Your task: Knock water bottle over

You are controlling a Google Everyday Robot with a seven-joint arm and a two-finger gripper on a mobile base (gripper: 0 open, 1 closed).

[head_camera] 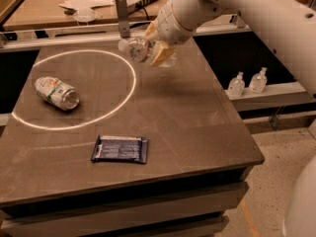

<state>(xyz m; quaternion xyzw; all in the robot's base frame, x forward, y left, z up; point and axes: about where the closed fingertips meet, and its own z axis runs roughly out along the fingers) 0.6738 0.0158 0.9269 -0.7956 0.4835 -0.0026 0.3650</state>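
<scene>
The water bottle (137, 48) is a clear ribbed plastic bottle with a white cap. It lies tilted almost on its side, cap pointing left, just above the back of the dark table (187, 117). My gripper (154, 44) reaches in from the upper right on the white arm. Its tan fingers (161, 56) sit above and below the bottle's body and are shut on it. The bottle's lower end is hidden behind the fingers.
A silver can (57, 93) lies on its side inside a white circle marked on the table's left. A dark blue packet (120, 149) lies flat near the front. Two small pump bottles (247, 83) stand on a ledge to the right. A cluttered bench runs behind.
</scene>
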